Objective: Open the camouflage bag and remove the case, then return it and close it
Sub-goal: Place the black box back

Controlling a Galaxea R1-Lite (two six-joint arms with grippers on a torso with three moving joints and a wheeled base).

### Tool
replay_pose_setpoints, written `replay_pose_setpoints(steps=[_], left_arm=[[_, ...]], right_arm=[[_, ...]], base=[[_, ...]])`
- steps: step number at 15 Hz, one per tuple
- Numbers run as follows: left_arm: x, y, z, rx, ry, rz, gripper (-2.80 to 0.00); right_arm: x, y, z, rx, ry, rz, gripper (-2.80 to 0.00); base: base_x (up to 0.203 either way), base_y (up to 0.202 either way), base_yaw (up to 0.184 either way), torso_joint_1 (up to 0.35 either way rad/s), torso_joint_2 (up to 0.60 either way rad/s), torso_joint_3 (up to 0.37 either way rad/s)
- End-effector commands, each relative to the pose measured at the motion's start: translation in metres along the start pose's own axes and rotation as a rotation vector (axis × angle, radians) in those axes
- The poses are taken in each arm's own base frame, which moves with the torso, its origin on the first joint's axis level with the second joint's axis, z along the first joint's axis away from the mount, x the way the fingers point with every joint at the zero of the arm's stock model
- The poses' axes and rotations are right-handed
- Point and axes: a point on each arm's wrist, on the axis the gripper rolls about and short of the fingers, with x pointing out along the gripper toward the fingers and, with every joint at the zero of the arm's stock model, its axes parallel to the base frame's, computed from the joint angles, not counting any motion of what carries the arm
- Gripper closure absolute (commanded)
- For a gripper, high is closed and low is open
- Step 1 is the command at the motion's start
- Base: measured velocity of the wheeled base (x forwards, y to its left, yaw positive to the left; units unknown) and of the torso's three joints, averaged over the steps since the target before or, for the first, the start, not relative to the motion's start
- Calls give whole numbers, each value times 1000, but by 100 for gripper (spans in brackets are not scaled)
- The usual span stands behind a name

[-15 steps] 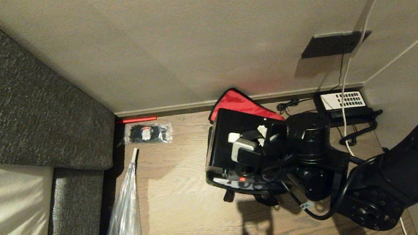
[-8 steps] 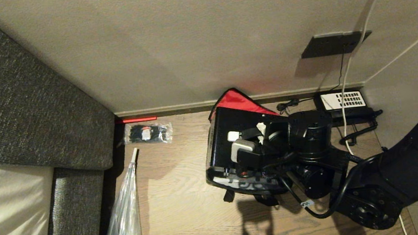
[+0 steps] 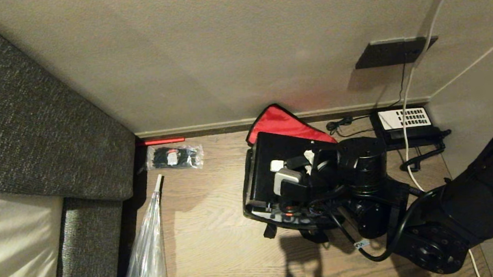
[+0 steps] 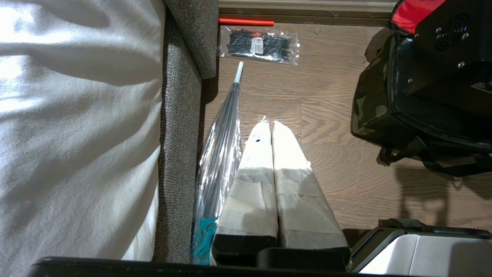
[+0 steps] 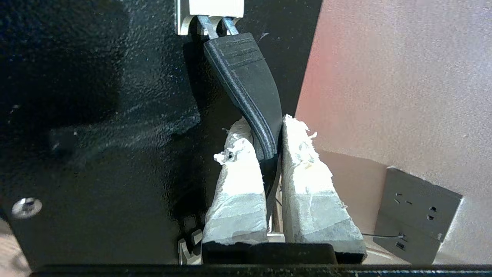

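Camouflage bag [image 3: 251, 187] sits on the wooden floor [image 3: 211, 244] close to the wall, at about the four o'clock side of the head view's centre, its red-lined lid [image 3: 283, 124] thrown back against the skirting at twelve o'clock of the bag. A black case [image 3: 271, 163] stands in the bag's open mouth, partly out of it, its flat face tilted up.

Over the case, the right gripper [image 5: 265, 154] is clenched on a black handle [image 5: 246, 80] hinged from a white bracket [image 5: 209, 13] on the case; the taped fingers [image 5: 238, 181] press it from both sides. The right arm reaches in from four o'clock of the bag.

Off to the side, the left gripper [image 4: 272, 127] hangs above the floor, its taped fingers pressed together with nothing between them, well apart from the bag.

At nine o'clock of the bag lies a clear packet of black cable ties [image 3: 174, 157], and a folded clear umbrella [image 3: 147, 250] lies at seven o'clock beside the grey sofa [image 3: 28, 144]. A black desk phone [image 3: 403, 120] sits at two o'clock of the bag, under a dark wall socket [image 3: 393, 52].
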Motion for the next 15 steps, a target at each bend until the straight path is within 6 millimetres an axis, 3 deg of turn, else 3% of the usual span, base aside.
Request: replay_pose_setpoints(steps=[1, 6, 15], left_arm=[[0, 0, -1, 0, 3, 0, 0], [0, 0, -1, 0, 1, 0, 0], [0, 0, -1, 0, 1, 0, 0]], right_arm=[[0, 5, -5, -17, 15, 14, 0], [1, 9, -9, -25, 23, 26, 0], [18, 40, -10, -28, 34, 33, 0]], base=[[0, 0, 0, 0, 0, 0], [0, 0, 0, 0, 0, 0], [0, 0, 0, 0, 0, 0]])
